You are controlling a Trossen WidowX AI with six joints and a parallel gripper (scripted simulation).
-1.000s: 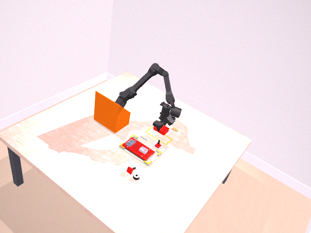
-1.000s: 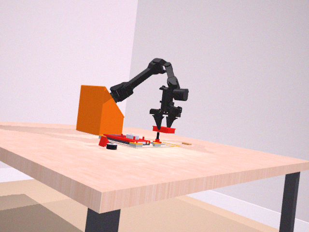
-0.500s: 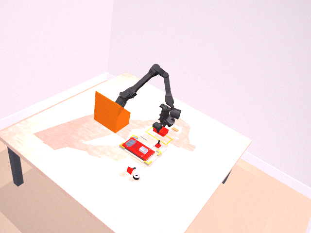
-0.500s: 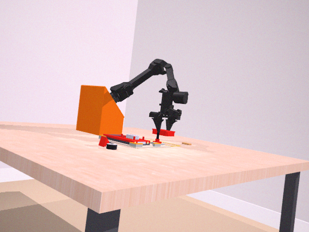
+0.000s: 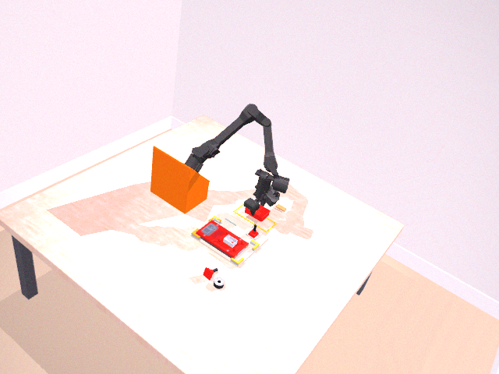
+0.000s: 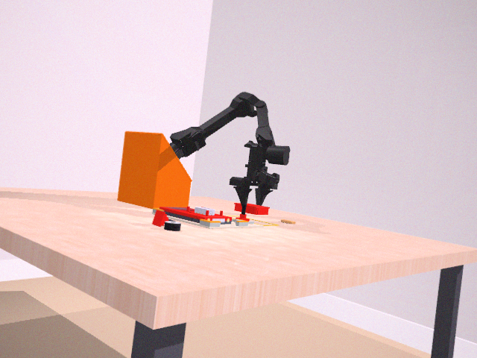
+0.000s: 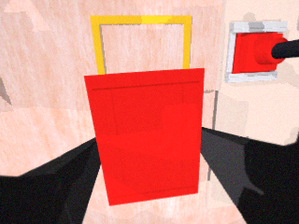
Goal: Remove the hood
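Observation:
My gripper [image 5: 254, 207] [image 6: 252, 201] [image 7: 149, 136] is shut on the red hood [image 5: 263, 213] [image 6: 252, 208] [image 7: 147, 135], a flat red rectangular panel, gripped by its two long sides. The hood hangs level and very low over the yellow-outlined marked area [image 5: 270, 225] [image 7: 140, 20]. In the wrist view it covers the near part of the outline. I cannot tell whether it touches the table. The toy car [image 5: 223, 238] [image 6: 188, 213], red with grey parts, lies in its fixture in front of the marked area.
A small red block with a black peg [image 5: 253, 232] [image 6: 243, 217] [image 7: 254, 51] stands beside the marked area. An orange wedge block [image 5: 177, 185] [image 6: 150, 173] stands by the arm's base. A red piece [image 5: 208, 273] [image 6: 158, 218], a black wheel [image 5: 218, 283] [image 6: 172, 226] and a tan piece [image 5: 281, 207] [image 6: 288, 221] lie loose.

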